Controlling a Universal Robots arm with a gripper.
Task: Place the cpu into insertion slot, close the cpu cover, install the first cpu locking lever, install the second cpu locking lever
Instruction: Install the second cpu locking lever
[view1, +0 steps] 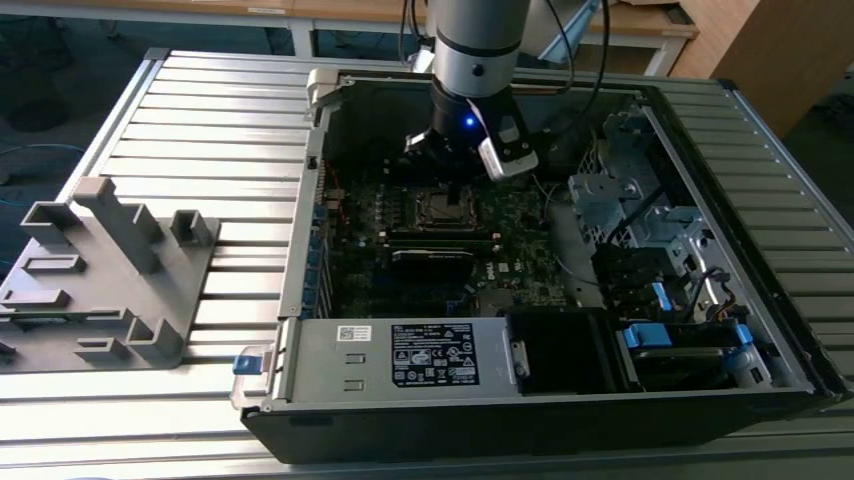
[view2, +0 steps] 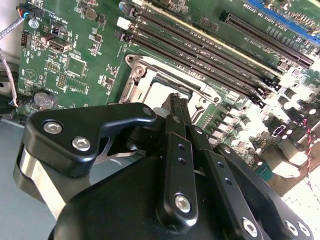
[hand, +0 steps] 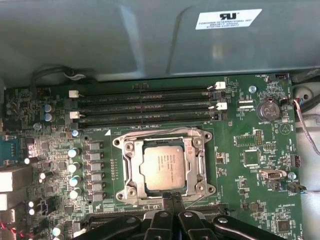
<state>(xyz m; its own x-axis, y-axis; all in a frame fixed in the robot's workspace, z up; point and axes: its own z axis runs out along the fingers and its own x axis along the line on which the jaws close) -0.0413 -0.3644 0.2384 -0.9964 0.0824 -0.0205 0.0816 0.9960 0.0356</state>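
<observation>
Slatted grey metal bench carries an opened computer case (view1: 787, 330) with its motherboard (hand: 260, 200) lying flat. Over the board, the gripper (hand: 172, 200) hangs with fingers pressed together, tips above the insertion slot (hand: 121, 170) between the memory slots (hand: 145, 102). Inside that slot sits the cpu (hand: 165, 166), the cpu cover (hand: 200, 161) framing it, apparently down.

Silver-grey arm with a black gripper

The arm (view1: 474, 35) is a round silver-grey tube with black cables beside it and a small blue light. The gripper (view2: 175, 102) has black finger links fixed with shiny round screws.
</observation>
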